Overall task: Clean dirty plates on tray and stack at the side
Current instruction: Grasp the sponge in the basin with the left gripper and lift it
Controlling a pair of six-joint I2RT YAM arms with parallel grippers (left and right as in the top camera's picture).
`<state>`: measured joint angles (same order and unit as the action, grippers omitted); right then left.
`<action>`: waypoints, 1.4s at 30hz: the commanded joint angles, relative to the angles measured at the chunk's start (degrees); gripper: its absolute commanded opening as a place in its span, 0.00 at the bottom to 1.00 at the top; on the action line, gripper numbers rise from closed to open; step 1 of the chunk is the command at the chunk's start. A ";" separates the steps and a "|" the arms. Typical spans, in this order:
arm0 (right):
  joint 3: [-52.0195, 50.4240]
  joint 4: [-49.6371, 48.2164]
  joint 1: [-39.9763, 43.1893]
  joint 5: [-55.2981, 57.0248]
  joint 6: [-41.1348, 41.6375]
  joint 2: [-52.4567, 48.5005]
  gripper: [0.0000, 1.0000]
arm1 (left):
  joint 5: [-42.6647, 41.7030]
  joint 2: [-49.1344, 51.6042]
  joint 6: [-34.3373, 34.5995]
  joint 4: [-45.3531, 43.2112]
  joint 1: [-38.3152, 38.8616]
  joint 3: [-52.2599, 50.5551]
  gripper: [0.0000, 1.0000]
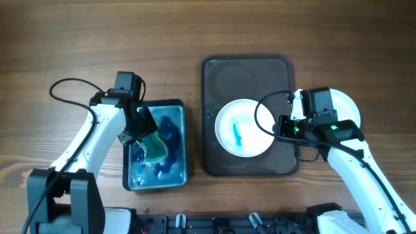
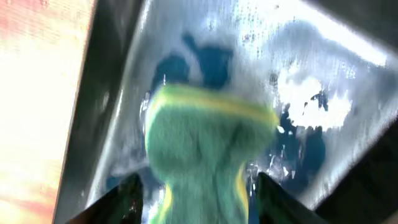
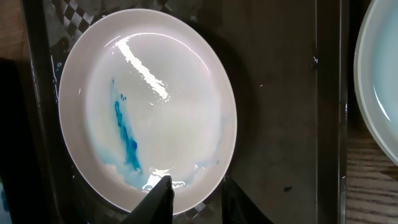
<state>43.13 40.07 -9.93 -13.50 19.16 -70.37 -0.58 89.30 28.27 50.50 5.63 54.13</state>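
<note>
A white plate (image 1: 244, 127) with a blue smear lies on the dark brown tray (image 1: 247, 71). My right gripper (image 1: 281, 127) is at the plate's right rim. In the right wrist view its fingers (image 3: 199, 194) straddle the rim of this plate (image 3: 147, 106), one finger on the plate and one outside it, part open. Another white plate (image 1: 344, 104) sits on the table right of the tray, partly under my right arm; its edge shows in the right wrist view (image 3: 379, 81). A third plate is not visible. My left gripper (image 1: 146, 133) is opening around a green sponge (image 2: 205, 137).
The blue tub (image 1: 179, 107) with bluish water stands left of the tray; the sponge (image 1: 156, 148) is inside it. The tray's raised rim (image 3: 326, 112) runs between the two plates. The bench edge with clamps runs along the front.
</note>
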 commanded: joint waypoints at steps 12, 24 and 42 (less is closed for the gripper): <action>1.01 -0.15 0.15 -0.79 -0.98 0.48 0.27 | -2.23 4.00 -0.87 -2.29 0.11 1.62 0.04; 1.01 -0.31 0.15 -0.79 -0.98 0.48 0.27 | -3.87 1.99 -0.85 14.27 0.39 10.29 0.50; 1.01 0.04 0.15 -0.81 -0.98 0.48 0.27 | -2.34 2.19 -0.70 -5.07 2.62 -8.37 0.04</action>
<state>43.13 39.94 -9.93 -13.50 19.16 -70.37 -0.95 91.05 27.68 43.35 8.21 47.09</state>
